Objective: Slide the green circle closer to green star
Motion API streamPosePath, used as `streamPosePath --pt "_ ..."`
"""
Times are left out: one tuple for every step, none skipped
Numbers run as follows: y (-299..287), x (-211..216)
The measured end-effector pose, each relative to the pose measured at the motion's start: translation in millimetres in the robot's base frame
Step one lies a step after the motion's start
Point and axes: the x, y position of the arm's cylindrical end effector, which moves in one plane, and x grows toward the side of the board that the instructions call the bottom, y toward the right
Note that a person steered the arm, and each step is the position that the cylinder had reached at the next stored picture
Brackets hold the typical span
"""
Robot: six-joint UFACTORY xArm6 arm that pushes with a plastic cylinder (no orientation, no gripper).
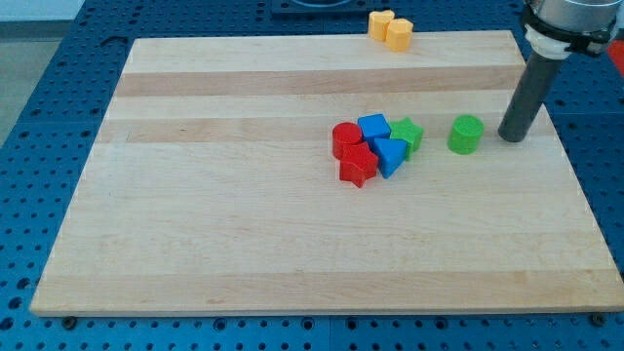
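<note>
The green circle (465, 135) is a short green cylinder standing on the wooden board (244, 224), right of centre. The green star (408, 134) lies a short gap to its left, at the right end of a tight cluster of blocks. My tip (512, 137) rests on the board just right of the green circle, a small gap apart from it. The dark rod rises from there to the view's upper right.
The cluster holds a blue cube (373, 127), a blue triangular block (390, 155), a red cylinder (345, 137) and a red star (358, 166). Two yellow blocks (390, 27) sit at the board's top edge.
</note>
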Motion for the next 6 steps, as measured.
streamPosePath --pt "-3.4 13.2" --pt "-8.8 23.1" --pt "-8.9 23.8" --pt "3.5 23.8" --pt "26.3 8.8" --pt "22.5 -16.4"
